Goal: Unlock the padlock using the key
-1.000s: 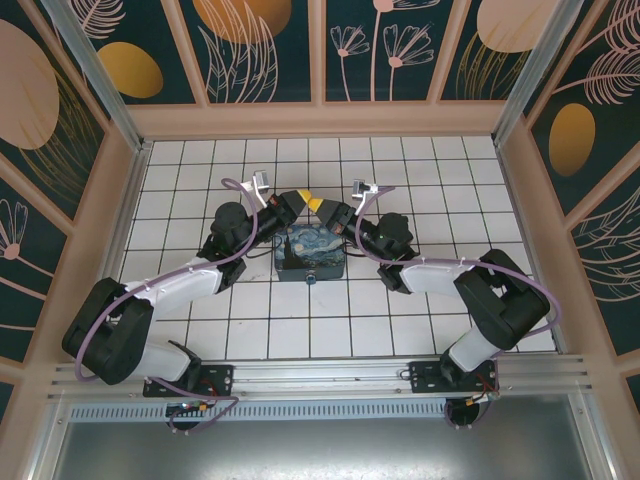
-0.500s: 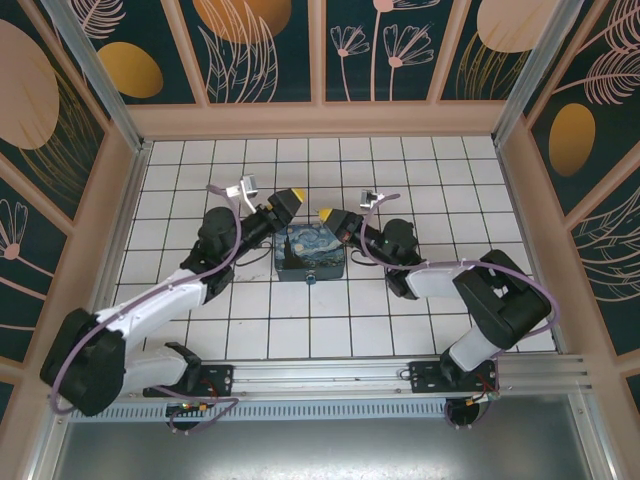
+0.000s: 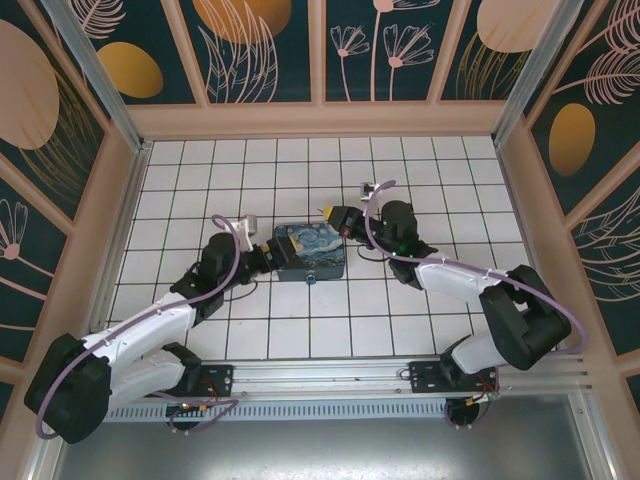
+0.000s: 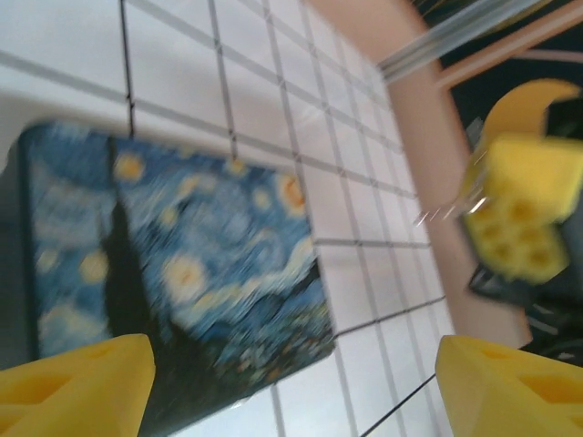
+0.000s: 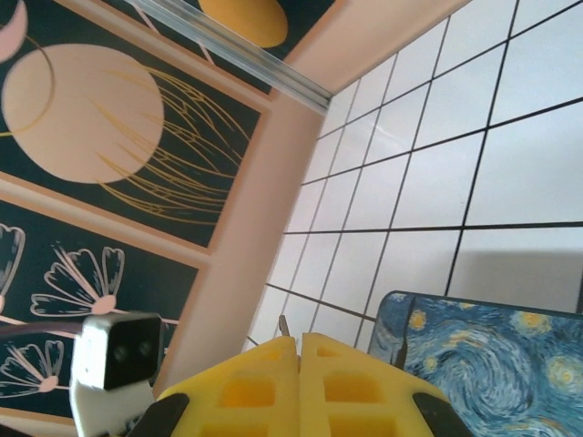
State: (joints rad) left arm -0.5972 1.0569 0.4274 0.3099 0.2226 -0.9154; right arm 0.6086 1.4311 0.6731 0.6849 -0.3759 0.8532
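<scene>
Evidently early stage: padlock [image 3: 313, 279], a small dark nub at the near edge of the painted box [image 3: 310, 250]; shackle too small to read.
Right gripper [image 5: 299, 364] pressed closed at the box's far right corner, a thin sliver at its tips perhaps the key [image 5: 283, 326]. Left gripper [image 4: 291, 391] spread wide beside the box's left side. Judged outstanding: insertion and turn.

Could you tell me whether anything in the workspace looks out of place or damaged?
Nothing looks spilled or damaged. The box sits slightly skewed to the floor tiles; the left gripper is open beside it, the right gripper shut.
</scene>
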